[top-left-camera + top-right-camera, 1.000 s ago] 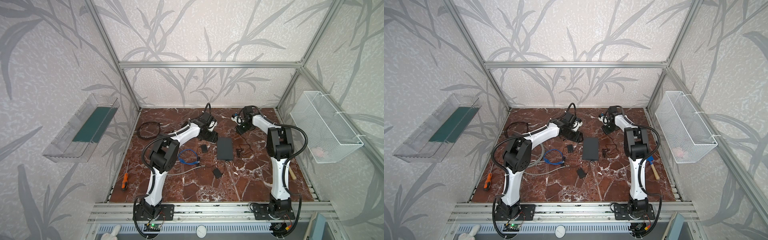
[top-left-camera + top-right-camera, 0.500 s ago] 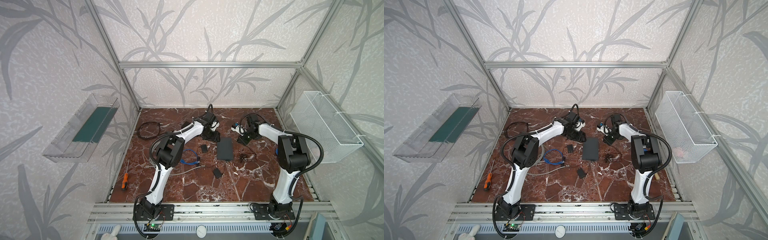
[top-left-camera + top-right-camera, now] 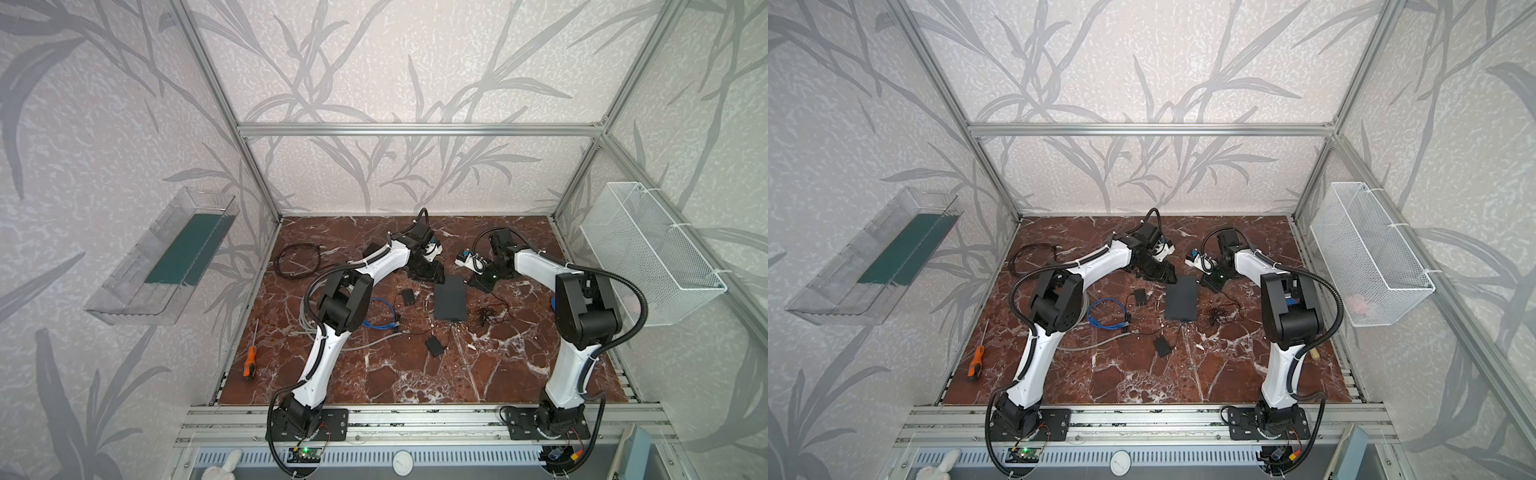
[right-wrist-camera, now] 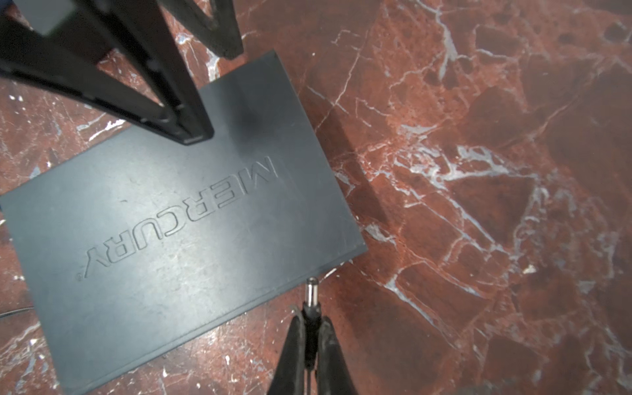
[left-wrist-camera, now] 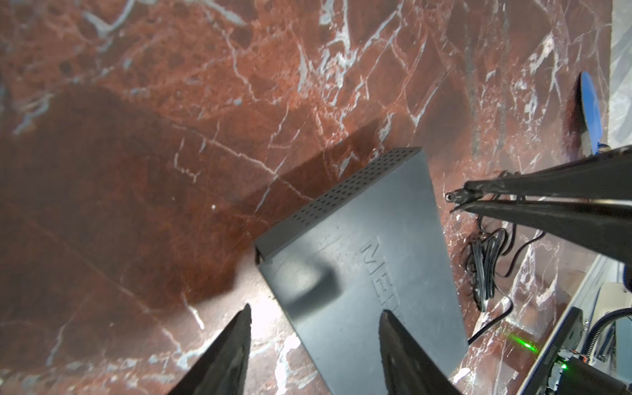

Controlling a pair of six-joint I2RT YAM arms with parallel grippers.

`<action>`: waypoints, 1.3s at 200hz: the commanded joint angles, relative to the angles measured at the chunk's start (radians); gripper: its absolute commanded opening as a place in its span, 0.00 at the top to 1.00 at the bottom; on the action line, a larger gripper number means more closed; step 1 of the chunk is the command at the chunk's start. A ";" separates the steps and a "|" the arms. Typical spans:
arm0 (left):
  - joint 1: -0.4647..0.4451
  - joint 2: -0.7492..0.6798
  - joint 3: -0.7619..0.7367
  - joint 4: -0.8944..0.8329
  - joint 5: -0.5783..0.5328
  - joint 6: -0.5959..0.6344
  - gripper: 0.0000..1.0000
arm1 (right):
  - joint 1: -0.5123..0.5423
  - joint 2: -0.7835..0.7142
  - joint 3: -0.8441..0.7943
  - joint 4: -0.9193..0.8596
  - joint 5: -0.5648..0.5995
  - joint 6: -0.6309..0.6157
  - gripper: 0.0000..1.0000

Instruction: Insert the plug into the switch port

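**Top views.** Red marbled desk. The switch, a flat dark box, lies near the desk's middle in both top views. The left tool is at the switch's far end and the right tool just beside that end, on the right. An orange screwdriver lies well apart, by the left edge.

**Left wrist view.** The left tool has its jaws partly spread and holds nothing. One finger is over the switch and the other over bare desk. The right tool is pinched onto the plug. A bundled black cable lies beside the switch.

**Right wrist view.** The right tool is clamped tight around the plug. The plug's metal tip is just beside the edge of the switch, near a corner, and is not inserted. The port is not visible. The lid reads MERCURY.
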 commanded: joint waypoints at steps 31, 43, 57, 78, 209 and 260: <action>-0.004 0.051 0.051 -0.028 0.024 -0.026 0.40 | 0.001 0.046 0.031 -0.052 0.106 -0.063 0.99; -0.003 0.054 0.052 -0.028 0.024 -0.028 0.40 | 0.003 0.052 0.034 -0.064 0.101 -0.076 0.99; -0.003 0.056 0.057 -0.028 0.024 -0.028 0.40 | 0.014 0.046 0.021 -0.045 0.102 -0.084 0.98; -0.003 0.063 0.067 -0.028 0.024 -0.030 0.40 | 0.031 0.030 -0.002 -0.005 0.087 -0.083 0.98; 0.012 0.105 0.111 0.007 0.098 -0.069 0.40 | 0.090 -0.005 -0.031 0.007 0.050 -0.051 0.98; 0.011 0.110 0.098 -0.027 0.105 -0.017 0.40 | 0.088 0.006 -0.023 0.066 0.086 -0.027 0.98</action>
